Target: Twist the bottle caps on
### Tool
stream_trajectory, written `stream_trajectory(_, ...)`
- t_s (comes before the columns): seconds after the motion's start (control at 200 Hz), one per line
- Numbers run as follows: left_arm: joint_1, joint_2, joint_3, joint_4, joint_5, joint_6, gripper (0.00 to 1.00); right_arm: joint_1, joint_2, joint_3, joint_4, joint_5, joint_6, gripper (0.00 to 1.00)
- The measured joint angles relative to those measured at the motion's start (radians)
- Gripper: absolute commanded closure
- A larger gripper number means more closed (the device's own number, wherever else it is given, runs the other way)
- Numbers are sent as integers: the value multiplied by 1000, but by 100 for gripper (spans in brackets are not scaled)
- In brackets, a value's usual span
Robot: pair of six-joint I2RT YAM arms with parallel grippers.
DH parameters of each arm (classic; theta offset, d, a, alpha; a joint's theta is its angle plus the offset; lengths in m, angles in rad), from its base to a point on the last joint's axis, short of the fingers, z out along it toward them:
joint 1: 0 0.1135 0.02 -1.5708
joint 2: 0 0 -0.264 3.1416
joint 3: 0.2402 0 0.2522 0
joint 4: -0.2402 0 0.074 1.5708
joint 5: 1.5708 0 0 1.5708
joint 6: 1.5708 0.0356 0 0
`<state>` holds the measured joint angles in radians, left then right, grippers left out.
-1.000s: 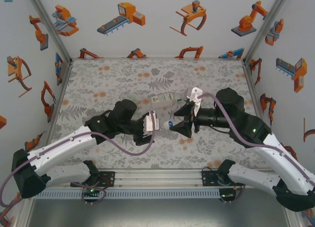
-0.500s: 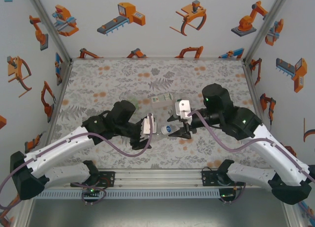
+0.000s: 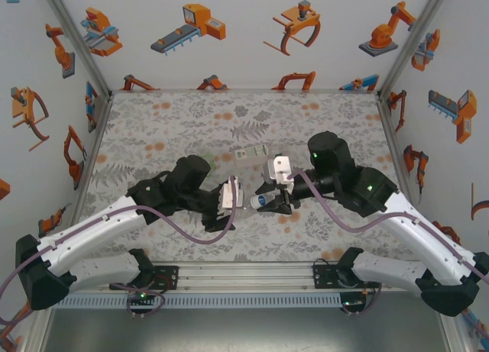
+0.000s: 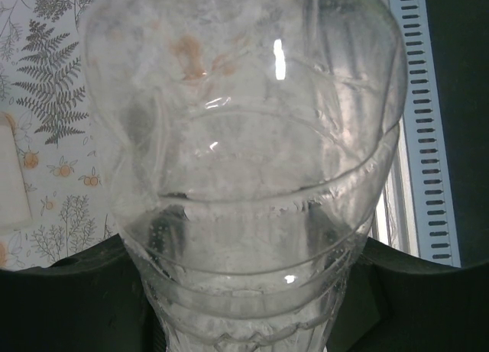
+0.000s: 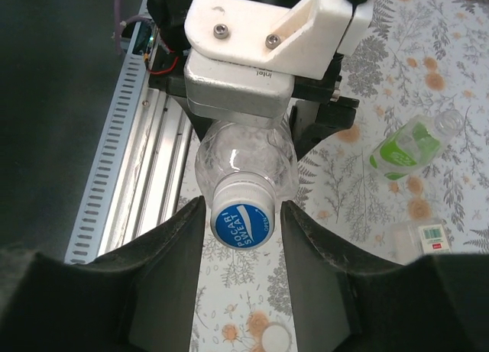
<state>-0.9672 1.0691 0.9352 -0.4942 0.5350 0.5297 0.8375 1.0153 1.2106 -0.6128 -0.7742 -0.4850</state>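
Alignment matters most: with the left claw (image 3: 235,199) pinching the clear bottle (image 5: 244,165) over the middle of the table (image 3: 191,123), the right claw (image 5: 243,224), its fingers (image 5: 176,253) just beside the blue-topped cap (image 5: 242,221) (pressing or not, I cannot tell), should grip squarely before twisting.

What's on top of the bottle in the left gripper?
A white cap with a blue printed top, the right gripper straddling it. It hides the threads of the bottle, so seating is unknown.
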Motion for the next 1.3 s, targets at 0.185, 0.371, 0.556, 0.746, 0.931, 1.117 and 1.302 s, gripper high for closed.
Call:
stream_trajectory(0.185, 0, 0, 0, 0, 1, 2, 100, 0, 0, 0, 8, 0, 14, 68)
stream_trajectory(0.371, 0, 0, 0, -1, -3, 3, 100, 0, -1, -5, 19, 5, 39, 83)
stream_trajectory(0.556, 0, 0, 0, 16, -50, 4, 100, 0, -43, -64, 106, 86, 214, 100)
stream_trajectory(0.746, -1, 23, -4, 78, -120, 6, 100, 2, -129, -178, 252, 277, 578, 100)
stream_trajectory(0.931, -1, 65, -14, 159, -196, 2, 100, 6, -164, -228, 261, 540, 1049, 100)
stream_trajectory(1.117, -2, 109, -14, 184, -242, 0, 100, 6, -155, -245, 177, 701, 1511, 100)
stream_trajectory(1.302, -2, 137, -14, 161, -270, 0, 100, 2, -131, -276, 145, 754, 1769, 100)
